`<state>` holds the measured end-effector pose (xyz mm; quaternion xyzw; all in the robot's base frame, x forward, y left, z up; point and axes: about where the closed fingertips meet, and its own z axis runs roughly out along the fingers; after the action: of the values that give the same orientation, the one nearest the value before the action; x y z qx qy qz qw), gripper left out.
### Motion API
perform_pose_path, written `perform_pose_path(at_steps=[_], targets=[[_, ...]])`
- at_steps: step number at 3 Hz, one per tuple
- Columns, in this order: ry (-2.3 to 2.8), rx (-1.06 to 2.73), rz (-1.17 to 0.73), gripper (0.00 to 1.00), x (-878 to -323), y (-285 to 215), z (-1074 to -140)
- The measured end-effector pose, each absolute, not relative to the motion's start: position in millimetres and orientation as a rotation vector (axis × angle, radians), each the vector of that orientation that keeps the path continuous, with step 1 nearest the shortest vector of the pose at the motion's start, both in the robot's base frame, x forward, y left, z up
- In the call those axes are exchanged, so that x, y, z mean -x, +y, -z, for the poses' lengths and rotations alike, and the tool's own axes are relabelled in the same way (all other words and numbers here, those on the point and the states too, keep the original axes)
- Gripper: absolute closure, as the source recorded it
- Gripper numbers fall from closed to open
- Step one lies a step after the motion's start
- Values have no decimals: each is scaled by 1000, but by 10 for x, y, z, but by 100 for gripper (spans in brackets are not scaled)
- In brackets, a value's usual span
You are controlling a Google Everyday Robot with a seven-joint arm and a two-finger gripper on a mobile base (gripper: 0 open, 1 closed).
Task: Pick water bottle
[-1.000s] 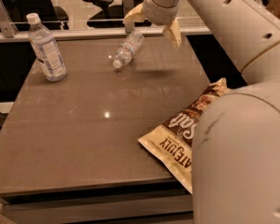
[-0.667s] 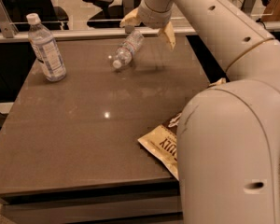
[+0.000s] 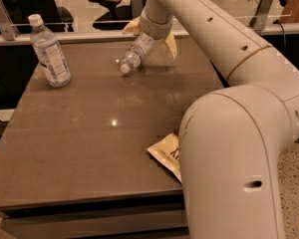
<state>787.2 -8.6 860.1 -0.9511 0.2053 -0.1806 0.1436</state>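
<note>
Far back, gripper (image 3: pixel 149 41) hides base of water bottle (image 3: pixel 131 59).

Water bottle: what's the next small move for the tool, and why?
Probably lower the tool further over the water bottle. The bottle lies on its side on the table, white cap toward the camera, and its far end sits between the open fingers, one on each side. The taller bottle stands well apart.

The surface (image 3: pixel 89 148) is smooth and brown with a dull sheen. The water bottle (image 3: pixel 133 56) is clear, ribbed plastic. Over its base at the far edge, the gripper (image 3: pixel 149 40) spreads matt tan fingers (image 3: pixel 170 46) from a smooth cream arm (image 3: pixel 229 158).
</note>
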Motion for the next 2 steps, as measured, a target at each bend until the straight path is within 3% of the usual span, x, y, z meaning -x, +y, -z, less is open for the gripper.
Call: perform_pose_path(at_steps=[1,2], targets=[[611,2772,516,0,-7905,8,-8429],[621,2809,499,17,-7911,72,-8298]])
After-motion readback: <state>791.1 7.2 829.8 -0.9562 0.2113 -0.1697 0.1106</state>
